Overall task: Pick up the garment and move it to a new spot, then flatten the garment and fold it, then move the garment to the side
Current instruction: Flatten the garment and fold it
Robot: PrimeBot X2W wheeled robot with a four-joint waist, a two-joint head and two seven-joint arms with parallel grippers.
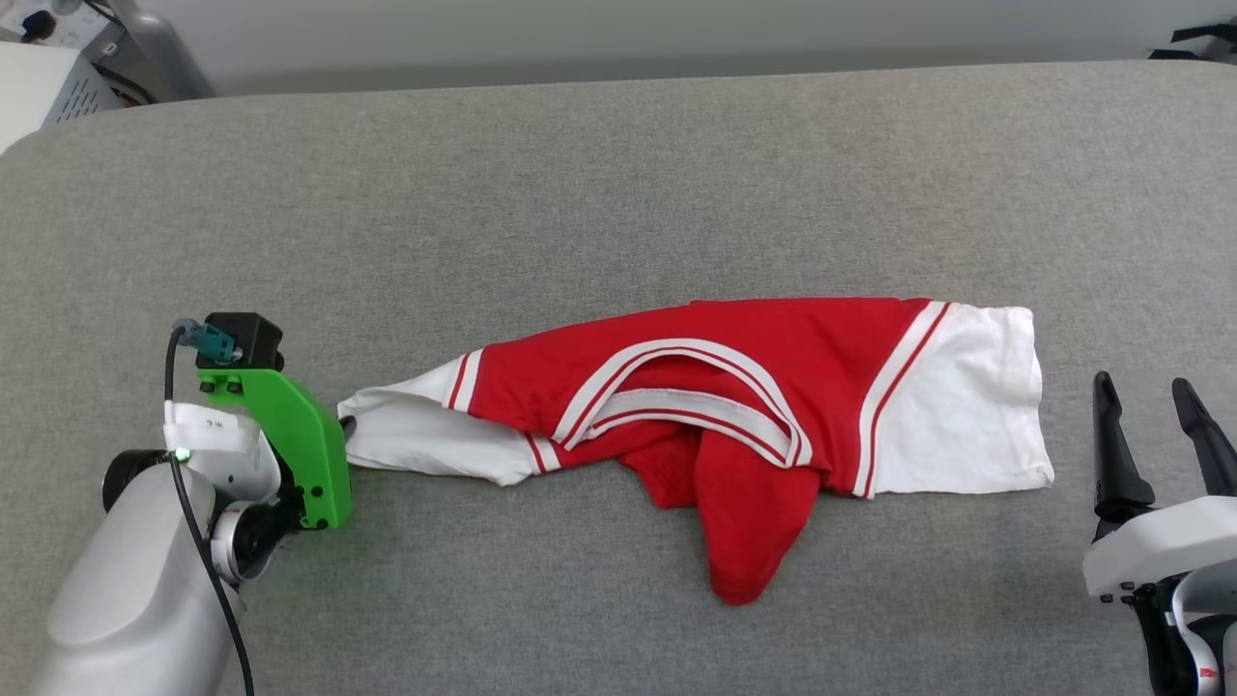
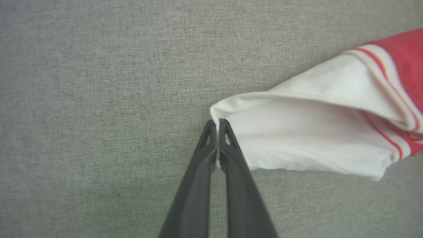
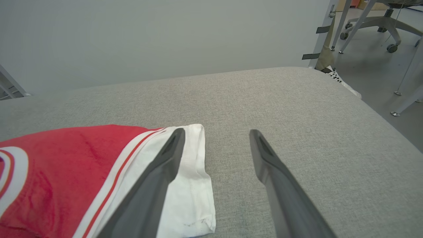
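– Garment point(image 1: 734, 387) cloth is what the left gripper point(image 2: 217, 124) is pinching: its two fingers are pressing together on the hem of the white left sleeve point(image 2: 314, 132), with a sliver of fabric showing between the tips.

– And the other arm?

– The right gripper point(image 1: 1145, 387) is hovering with its fingers spread apart, holding nothing, just beside the white right sleeve point(image 1: 966, 406). I cannot tell whether one finger is brushing it.

– Where is the garment lying?

– It is stretching from left to right across the middle of the grey fabric-covered tabletop point(image 1: 618, 174), a sleeve reaching out at each end. The striped neck trim point(image 1: 696, 387) is facing up, and the red body is bunching beneath it, with one red flap point(image 1: 754, 541) spilling toward the near edge.

– How is it going to handle?

– I am judging it light, soft and floppy. It is going to sag from any single pinch and pull into a rope, the way the left sleeve is tapering toward the fingers. The knit is probably going to stretch too, so a hard tug is risking a skewed shape.

– So where should it be held?

– At both ends together, I am thinking: on the sleeve hems or the striped seams, where the doubled cloth is offering a firmer bite.
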